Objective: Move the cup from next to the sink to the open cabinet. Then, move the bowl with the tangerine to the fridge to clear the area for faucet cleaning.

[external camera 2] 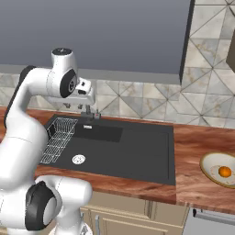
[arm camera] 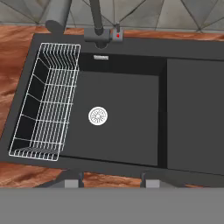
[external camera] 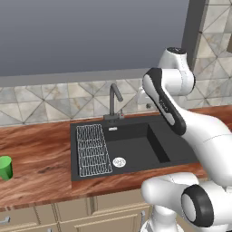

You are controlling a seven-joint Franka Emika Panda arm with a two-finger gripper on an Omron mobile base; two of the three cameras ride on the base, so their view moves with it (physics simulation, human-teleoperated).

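While the arm hangs over the sink (external camera: 136, 147), the cup (external camera: 5, 167) and the bowl (external camera 2: 219, 170) sit far apart on the wooden counter (external camera: 36, 145).

Seen from the hand camera, the gripper (arm camera: 112, 178) looks straight down into the black basin, its two dark fingertips (arm camera: 72, 179) spread well apart with nothing between them; the round silver drain (arm camera: 98, 116) lies below, the wire drainer (arm camera: 46, 100) to one side, and the faucet (external camera: 114, 103) stands at the back edge of the sink. The green cup stands upright at the far left edge of the left base view, well away from the sink. The bowl rests on the counter right of the sink, with the tangerine (external camera 2: 225, 171) inside it.
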